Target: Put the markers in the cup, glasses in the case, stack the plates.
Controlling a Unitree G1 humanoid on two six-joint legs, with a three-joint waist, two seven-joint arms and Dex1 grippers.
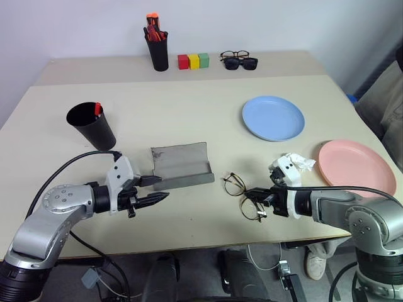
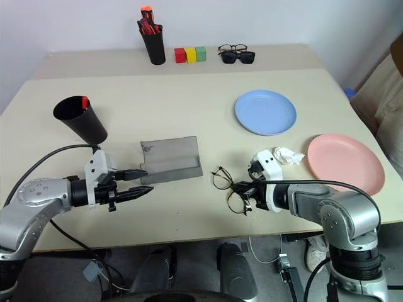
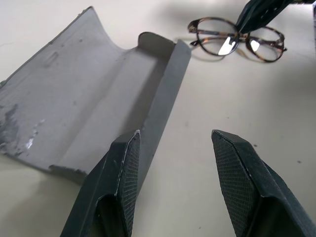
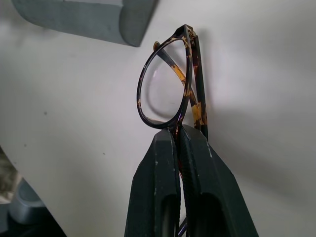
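While the right gripper [image 4: 178,133] was clamped tight on the glasses [image 1: 242,195], pinching the frame at the bridge betw. the two lenses, the specs lay on the table [image 1: 189,119] near its front edge, just right of the case [image 1: 181,165]. Frame looked dark tortoiseshell in the right wrist view, temples folded behind the lenses.

Case lay open, grey, lid flat toward the back and the shallow tray part toward the front; scuff marks on the lining. L gripper [image 1: 154,190] hovered at the case's front-left corner, jaws about half apart w/ nothing betw. them; in the left wrist view one finger [image 3: 121,182] sat over the case's near edge, the other over bare table. Couldn't tell if it touched the case.

Cup [image 1: 92,125] stood at left-rear of the case, tilted look from the camera angle, w/ a red marker [image 1: 97,109] tip showing above the rim. Blue plate [image 1: 273,117] sat right of centre; pink plate [image 1: 356,167] farther right near the edge, apart from the blue one, not stacked. Crumpled white paper [image 1: 303,163] lay just left of the pink plate.
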